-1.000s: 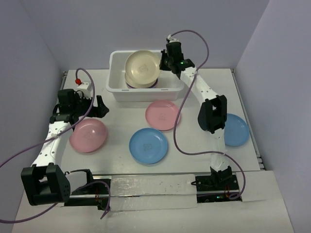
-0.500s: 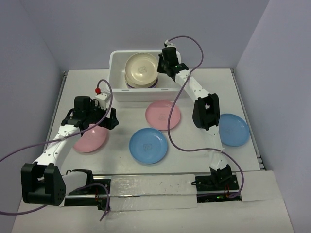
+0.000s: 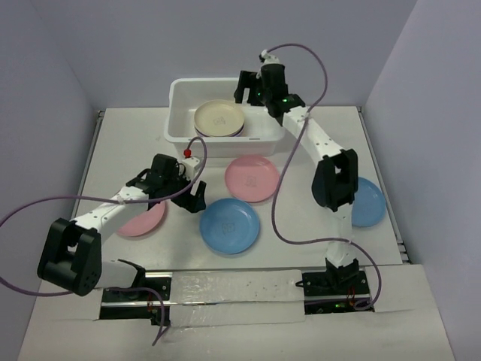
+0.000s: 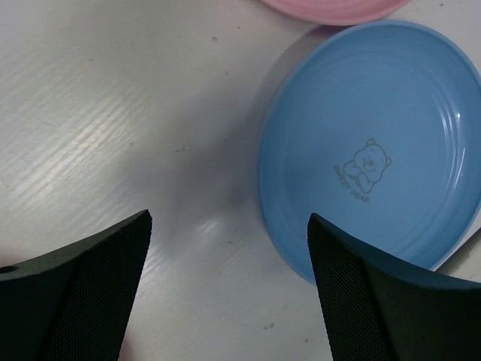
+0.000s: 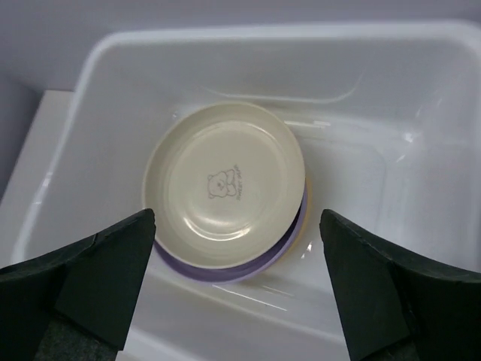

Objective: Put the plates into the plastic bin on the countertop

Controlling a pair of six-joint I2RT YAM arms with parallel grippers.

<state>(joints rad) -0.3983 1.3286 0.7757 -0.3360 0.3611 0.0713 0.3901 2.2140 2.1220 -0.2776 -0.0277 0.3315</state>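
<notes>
The white plastic bin (image 3: 180,128) stands at the back of the countertop (image 3: 301,248). Inside it a cream plate (image 3: 219,117) lies flat on a lilac plate (image 5: 225,269). My right gripper (image 3: 243,90) hovers open above the bin's right side; in the right wrist view the cream plate (image 5: 225,184) is below its empty jaws (image 5: 237,289). My left gripper (image 3: 197,195) is open and low over the table, just left of a blue plate (image 3: 229,226). In the left wrist view that blue plate (image 4: 376,150) sits beside my right fingertip (image 4: 376,301), apart from it.
A pink plate (image 3: 252,178) lies in front of the bin, another pink plate (image 3: 144,218) lies partly under my left arm, and a second blue plate (image 3: 366,201) lies by the right arm. Lilac-grey walls close the table on three sides.
My right gripper has opened and let go of the cream plate, which dropped from tilted to flat on the stack in the bin. My left arm swung right, from the pink plate towards the blue plate.
</notes>
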